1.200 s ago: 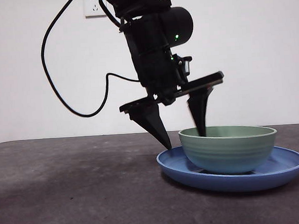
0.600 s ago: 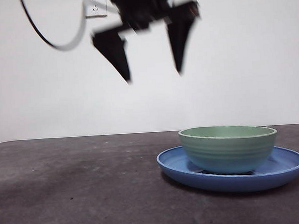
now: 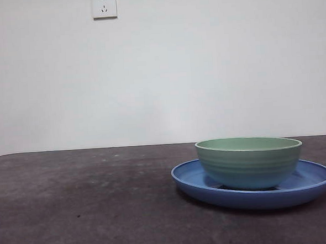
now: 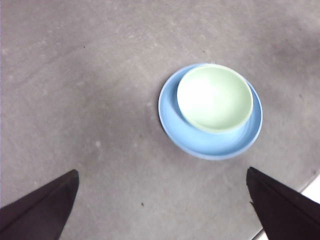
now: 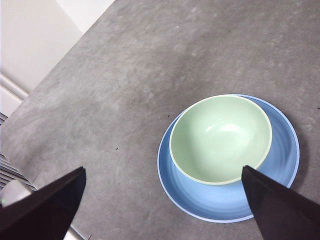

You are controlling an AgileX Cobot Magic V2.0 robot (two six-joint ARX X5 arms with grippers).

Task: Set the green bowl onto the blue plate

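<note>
I am looking at the green bowl [image 3: 249,162] sitting upright inside the blue plate [image 3: 313,180], resting on the plate's floor and set a little off centre, closer to one side of the rim, as both wrist views are showing. From my seat the placement is reading as done: nothing is holding the bowl and it is sitting level. The left gripper [image 4: 165,200] is hanging high above the table [image 3: 79,204] with its jaws spread wide and nothing between them, and the right gripper [image 5: 165,200] is hovering likewise, released and empty. Neither arm is showing in the front view. I am judging that nothing is left beyond parking the arms.
</note>
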